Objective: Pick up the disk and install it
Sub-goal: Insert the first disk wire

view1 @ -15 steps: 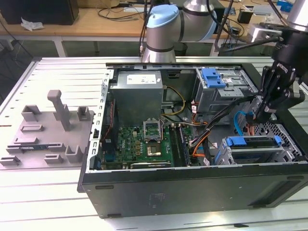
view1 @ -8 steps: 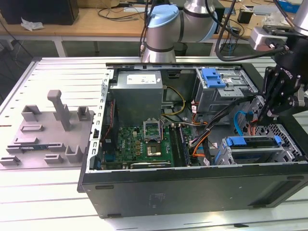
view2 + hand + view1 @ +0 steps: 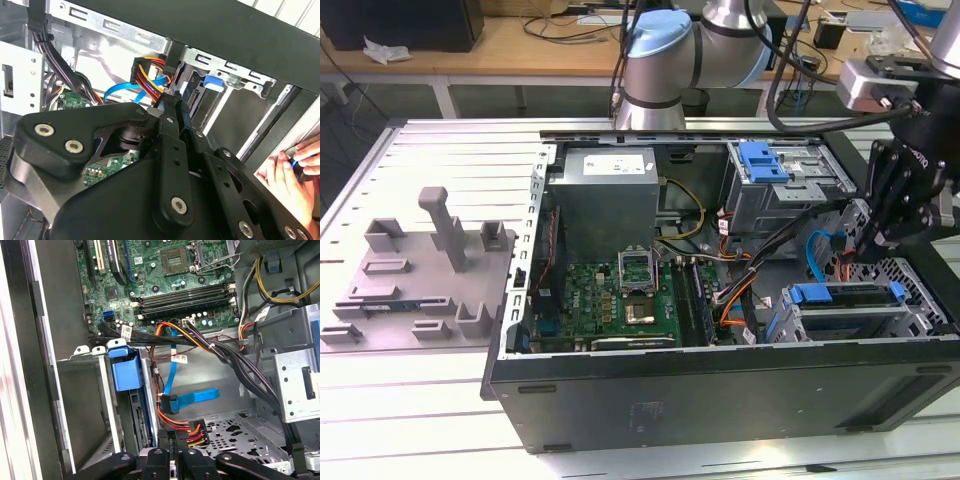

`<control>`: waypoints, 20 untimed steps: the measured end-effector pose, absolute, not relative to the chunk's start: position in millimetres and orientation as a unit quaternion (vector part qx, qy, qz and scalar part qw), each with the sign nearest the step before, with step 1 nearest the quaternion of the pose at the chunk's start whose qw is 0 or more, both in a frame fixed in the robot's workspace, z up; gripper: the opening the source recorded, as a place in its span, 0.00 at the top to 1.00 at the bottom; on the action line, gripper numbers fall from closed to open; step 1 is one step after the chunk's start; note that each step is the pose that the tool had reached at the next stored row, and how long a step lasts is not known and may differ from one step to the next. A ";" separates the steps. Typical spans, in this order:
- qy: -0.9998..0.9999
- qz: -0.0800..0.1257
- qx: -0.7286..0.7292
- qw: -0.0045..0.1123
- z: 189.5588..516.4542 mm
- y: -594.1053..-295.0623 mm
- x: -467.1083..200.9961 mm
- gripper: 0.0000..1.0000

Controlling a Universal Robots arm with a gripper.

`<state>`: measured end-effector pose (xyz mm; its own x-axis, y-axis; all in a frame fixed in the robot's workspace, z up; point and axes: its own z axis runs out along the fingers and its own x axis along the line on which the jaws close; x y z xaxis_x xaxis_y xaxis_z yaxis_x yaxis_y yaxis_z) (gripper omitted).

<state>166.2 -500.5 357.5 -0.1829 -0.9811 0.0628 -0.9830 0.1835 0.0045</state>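
Gripper (image 3: 873, 243): hovering at 3 o'clock, jaws pressing together.
Disk (image 3: 842, 296): sitting in drive cage (image 3: 916, 322), 4 o'clock.
Care: avoiding the cables (image 3: 210, 347).

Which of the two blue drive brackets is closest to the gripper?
The darker bracket by the case's black wall, beside the gripper; the lighter latch lies farther.

Motherboard (image 3: 620, 300); power supply (image 3: 608, 190) (grey); blue cable (image 3: 200, 396).

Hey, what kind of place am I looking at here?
Probably a robotics lab or test workshop set up for computer assembly: a robot arm reaches over an open desktop computer case lying on a slatted metal table, with a wooden bench strewn with cables behind it.
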 end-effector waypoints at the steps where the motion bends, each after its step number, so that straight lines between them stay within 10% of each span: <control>1: -0.768 0.018 0.639 0.025 357.6 -501.4 165.8 0.84; 20: -0.758 0.008 0.652 0.000 358.7 -523.0 157.2 0.84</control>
<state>157.2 -523.0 358.7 -0.1503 -0.9886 0.0112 -0.9886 0.1502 -0.0119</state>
